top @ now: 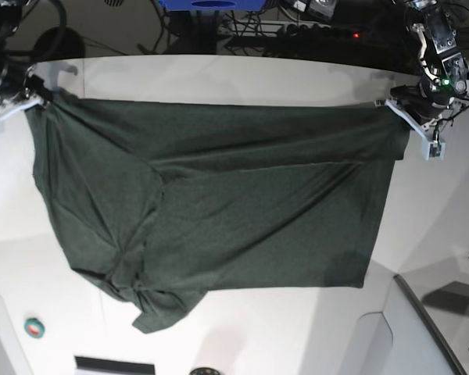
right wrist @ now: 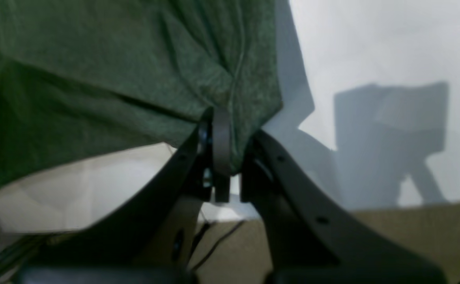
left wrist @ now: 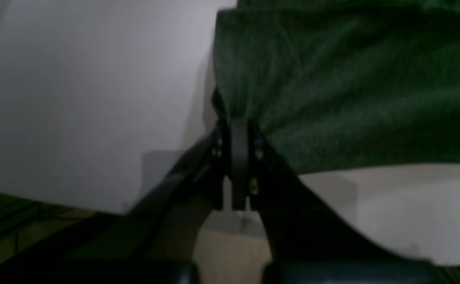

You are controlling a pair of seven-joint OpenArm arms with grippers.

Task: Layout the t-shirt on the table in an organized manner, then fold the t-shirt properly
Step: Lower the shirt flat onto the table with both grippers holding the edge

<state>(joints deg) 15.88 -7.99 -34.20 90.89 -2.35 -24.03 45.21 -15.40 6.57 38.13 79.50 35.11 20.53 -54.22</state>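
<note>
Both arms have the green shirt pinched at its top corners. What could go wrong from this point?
Each gripper, left and right, is shut on only a small pinch of the t-shirt, so a pull could slip it free. The bunched, twisted lower corner may stay creased if laid on the table as is.

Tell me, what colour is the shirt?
The t-shirt is plain dark green, no print. The base view shows it best.

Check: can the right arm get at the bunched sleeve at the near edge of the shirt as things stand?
Probably not. The right gripper is shut on the t-shirt's far corner; the bunched sleeve lies at the opposite edge, unobstructed, but reaching it means releasing first.
</note>
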